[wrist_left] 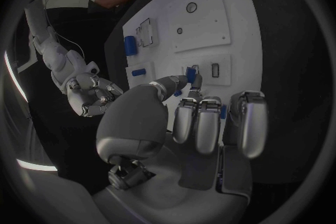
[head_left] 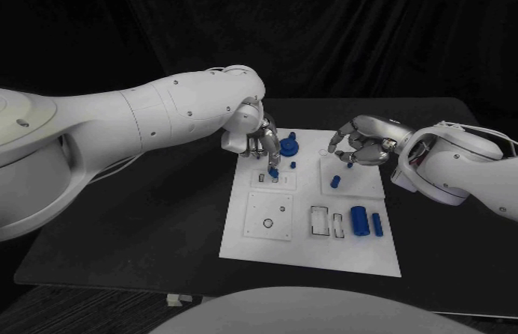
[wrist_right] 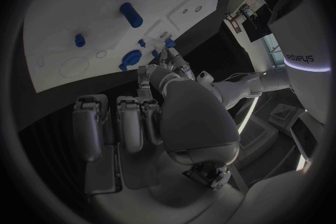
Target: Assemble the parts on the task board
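A black table [head_left: 141, 199] stands before a black curtain [head_left: 356, 34], and the white task board [head_left: 313, 240] lies at its middle.

The left hand [head_left: 259, 139] reaches down over the board's far-left part. Its fingertips pinch a small blue part [head_left: 273, 172] and hold it against an oblong plate with small slots there; the left wrist view shows the same blue part [wrist_left: 190, 74] between the thumb and a finger, while the other fingers [wrist_left: 203, 123] lie curled side by side. Just at 1 o'clock of that hand a bigger round blue part [head_left: 290, 145] stands on the board, touching nothing but the board.

The right hand [head_left: 365, 145] hovers over the board's far-right corner, fingers curled inward toward the palm. I cannot tell whether it holds anything. At 7 o'clock of it, a short blue peg [head_left: 336, 181] lies on a square plate, apart from the hand.

At the board's near right, 2 blue cylinders lie side by side: a thick cylinder [head_left: 359, 219] and, just at 3 o'clock of it, a thinner cylinder [head_left: 376, 224]. At 9 o'clock of them are rectangular outlined slots [head_left: 320, 220]; further at 9 o'clock, a square plate bears a small black ring [head_left: 268, 223].
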You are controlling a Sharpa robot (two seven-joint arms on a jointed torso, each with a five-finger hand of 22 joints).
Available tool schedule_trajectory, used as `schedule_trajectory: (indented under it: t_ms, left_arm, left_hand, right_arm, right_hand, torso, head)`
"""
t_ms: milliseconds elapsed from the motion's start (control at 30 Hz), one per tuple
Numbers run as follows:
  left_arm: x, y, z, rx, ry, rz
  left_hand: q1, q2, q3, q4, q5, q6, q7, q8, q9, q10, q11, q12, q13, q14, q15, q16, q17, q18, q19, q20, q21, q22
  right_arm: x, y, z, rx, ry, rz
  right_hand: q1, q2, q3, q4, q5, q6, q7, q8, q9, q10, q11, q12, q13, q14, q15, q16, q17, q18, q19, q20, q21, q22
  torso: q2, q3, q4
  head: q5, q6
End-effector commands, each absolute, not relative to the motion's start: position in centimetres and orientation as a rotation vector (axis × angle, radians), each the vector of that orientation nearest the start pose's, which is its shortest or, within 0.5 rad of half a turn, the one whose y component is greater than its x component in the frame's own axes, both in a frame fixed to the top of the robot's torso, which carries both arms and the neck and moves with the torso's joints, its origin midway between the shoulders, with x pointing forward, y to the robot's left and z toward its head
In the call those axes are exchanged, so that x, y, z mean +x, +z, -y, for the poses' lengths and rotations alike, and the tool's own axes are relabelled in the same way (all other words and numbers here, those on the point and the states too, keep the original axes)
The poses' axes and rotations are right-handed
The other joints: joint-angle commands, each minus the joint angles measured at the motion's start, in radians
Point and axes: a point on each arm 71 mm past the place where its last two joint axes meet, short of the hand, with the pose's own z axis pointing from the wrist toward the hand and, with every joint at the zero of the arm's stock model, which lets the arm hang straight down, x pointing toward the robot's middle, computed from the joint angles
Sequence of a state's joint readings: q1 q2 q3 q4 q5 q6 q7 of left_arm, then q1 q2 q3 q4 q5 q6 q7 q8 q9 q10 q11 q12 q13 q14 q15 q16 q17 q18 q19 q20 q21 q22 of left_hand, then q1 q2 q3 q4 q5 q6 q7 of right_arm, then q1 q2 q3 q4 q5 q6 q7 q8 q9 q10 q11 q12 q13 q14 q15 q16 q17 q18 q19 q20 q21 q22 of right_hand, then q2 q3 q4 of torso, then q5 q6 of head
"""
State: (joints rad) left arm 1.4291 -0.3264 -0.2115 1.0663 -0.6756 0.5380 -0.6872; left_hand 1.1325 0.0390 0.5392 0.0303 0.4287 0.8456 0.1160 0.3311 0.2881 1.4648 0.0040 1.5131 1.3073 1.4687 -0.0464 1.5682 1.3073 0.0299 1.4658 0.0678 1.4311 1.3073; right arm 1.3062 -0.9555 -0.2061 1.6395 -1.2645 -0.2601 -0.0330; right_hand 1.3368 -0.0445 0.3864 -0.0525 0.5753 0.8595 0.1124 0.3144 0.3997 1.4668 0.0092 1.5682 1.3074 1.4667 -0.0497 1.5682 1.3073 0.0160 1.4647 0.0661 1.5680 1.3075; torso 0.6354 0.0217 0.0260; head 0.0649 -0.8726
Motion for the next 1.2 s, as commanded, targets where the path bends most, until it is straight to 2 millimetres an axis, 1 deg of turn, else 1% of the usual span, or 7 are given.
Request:
schedule_trajectory:
  t_ms: [33, 333, 533, 700, 800, 933, 1200]
  left_arm:
    - [53.2, -19.8, -8.0, -0.019, -0.314, -2.745]
    - [53.1, -20.2, -7.4, -0.018, -0.330, -2.744]
    - [53.0, -20.4, -7.1, -0.023, -0.346, -2.739]
    - [53.0, -20.5, -6.9, -0.024, -0.357, -2.738]
    - [52.9, -20.6, -6.9, -0.026, -0.361, -2.738]
    - [52.9, -20.7, -6.8, -0.029, -0.370, -2.734]
    - [52.9, -20.7, -6.5, -0.043, -0.396, -2.716]
  left_hand:
    - [-0.005, 0.004, -0.006, -0.003, 0.002, 0.051, -0.044, 0.134, 0.414, 0.048, -0.004, 0.002, 0.206, 0.102, -0.002, 0.003, 0.263, 0.009, 0.003, -0.002, 0.000, 0.200]
    - [-0.007, 0.005, -0.007, -0.001, 0.001, 0.053, -0.044, 0.133, 0.415, 0.046, -0.005, 0.000, 0.204, 0.102, -0.003, 0.003, 0.263, 0.010, 0.002, -0.003, -0.003, 0.199]
    - [-0.009, 0.007, -0.008, 0.002, -0.001, 0.044, -0.041, 0.114, 0.410, 0.042, -0.004, -0.004, 0.201, 0.102, -0.003, 0.003, 0.263, 0.011, -0.001, -0.004, -0.009, 0.197]
    - [-0.012, 0.010, -0.011, 0.005, -0.013, 0.040, -0.038, 0.095, 0.406, 0.039, -0.001, -0.006, 0.198, 0.102, -0.001, 0.003, 0.263, 0.012, -0.003, -0.003, -0.013, 0.196]
    - [-0.012, 0.010, -0.012, 0.005, -0.014, 0.039, -0.037, 0.094, 0.405, 0.037, -0.001, -0.008, 0.197, 0.102, -0.001, 0.003, 0.263, 0.012, -0.005, -0.003, -0.016, 0.195]
    - [-0.011, 0.011, -0.011, 0.004, -0.016, 0.038, -0.037, 0.089, 0.404, 0.035, 0.000, -0.010, 0.195, 0.102, 0.000, 0.003, 0.263, 0.013, -0.008, -0.003, -0.020, 0.193]
    - [-0.011, 0.013, -0.013, 0.004, -0.023, 0.035, -0.034, 0.076, 0.402, 0.029, 0.003, -0.015, 0.190, 0.102, 0.002, 0.003, 0.263, 0.015, -0.014, -0.001, -0.029, 0.190]
  right_arm:
    - [45.4, -19.4, 22.0, -0.107, 0.737, -1.836]
    - [45.4, -19.4, 22.0, -0.108, 0.737, -1.836]
    - [45.4, -19.4, 22.0, -0.107, 0.737, -1.838]
    - [45.4, -19.5, 22.0, -0.107, 0.737, -1.840]
    - [45.4, -19.5, 22.0, -0.107, 0.737, -1.841]
    - [45.4, -19.6, 22.0, -0.106, 0.737, -1.841]
    - [45.4, -19.6, 22.1, -0.105, 0.737, -1.841]
  right_hand:
    - [0.012, 0.000, 0.005, 0.000, -0.005, -0.006, -0.001, -0.006, -0.002, 0.104, 0.009, 0.003, 0.263, 0.104, 0.010, 0.003, 0.263, -0.014, 0.100, 0.006, -0.004, 0.260]
    - [0.012, 0.000, 0.005, 0.000, -0.005, -0.007, 0.000, -0.006, -0.002, 0.104, 0.009, 0.003, 0.263, 0.104, 0.010, 0.003, 0.263, -0.013, 0.100, 0.006, -0.004, 0.260]
    - [0.012, 0.000, 0.005, 0.000, -0.005, -0.007, 0.000, -0.007, -0.002, 0.104, 0.010, 0.003, 0.263, 0.104, 0.010, 0.003, 0.263, -0.013, 0.100, 0.006, -0.004, 0.260]
    - [0.012, 0.000, 0.005, 0.000, -0.005, -0.007, 0.000, -0.007, -0.002, 0.104, 0.010, 0.003, 0.263, 0.104, 0.010, 0.003, 0.263, -0.013, 0.100, 0.006, -0.004, 0.260]
    - [0.012, 0.000, 0.005, 0.000, -0.005, -0.007, 0.000, -0.007, -0.002, 0.104, 0.010, 0.003, 0.263, 0.104, 0.010, 0.003, 0.263, -0.013, 0.100, 0.006, -0.004, 0.260]
    - [0.012, 0.000, 0.005, 0.000, -0.005, -0.007, 0.000, -0.007, -0.002, 0.104, 0.010, 0.003, 0.263, 0.104, 0.010, 0.003, 0.263, -0.013, 0.100, 0.006, -0.004, 0.260]
    - [0.012, -0.001, 0.005, -0.001, -0.005, -0.008, 0.000, -0.008, -0.003, 0.104, 0.010, 0.003, 0.263, 0.104, 0.010, 0.003, 0.263, -0.013, 0.099, 0.006, -0.005, 0.259]
  torso:
    - [0.001, -0.0002, 0.0008]
    - [0.000, 0.0015, 0.0008]
    - [-0.001, 0.0005, -0.0005]
    - [-0.001, 0.0004, 0.0012]
    - [-0.001, 0.0006, 0.0002]
    - [0.000, 0.0001, 0.0004]
    - [0.000, 0.0003, 0.0004]
  head:
    - [-0.001, 0.000]
    - [-0.005, 0.000]
    - [-0.009, 0.000]
    - [-0.010, 0.000]
    - [-0.008, 0.000]
    - [-0.008, 0.000]
    - [-0.008, 0.000]
